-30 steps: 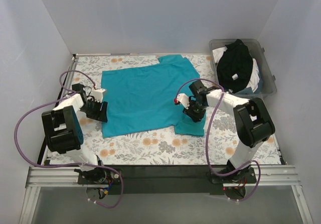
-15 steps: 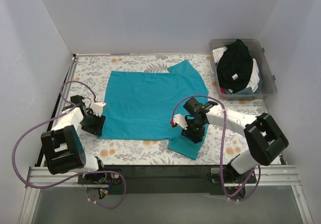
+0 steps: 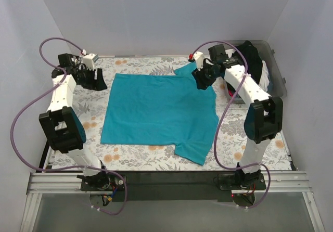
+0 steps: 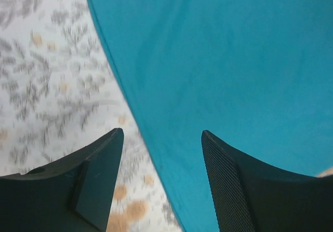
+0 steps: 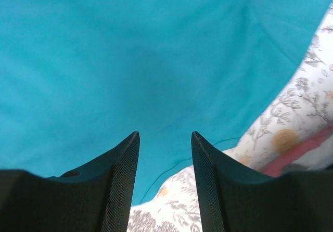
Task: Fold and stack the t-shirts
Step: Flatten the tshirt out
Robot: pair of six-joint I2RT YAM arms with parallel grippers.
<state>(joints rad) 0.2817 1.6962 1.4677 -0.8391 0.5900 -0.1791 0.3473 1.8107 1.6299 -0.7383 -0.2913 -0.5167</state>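
Top external: left gripper (image 3: 97,79) and right gripper (image 3: 202,79) stand apart, empty; you should pinch the limp shirt (image 3: 156,107) by its far corners.

Soft matt teal t-shirt (image 3: 156,107) on printed cloth tablecloth (image 3: 130,156); bin (image 3: 278,76) of clear plastic

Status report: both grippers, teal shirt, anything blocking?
Left gripper open, empty. Right gripper open, empty. Teal cloth t-shirt spread on floral tablecloth, unfolded. Nothing on it; grey plastic bin apart.
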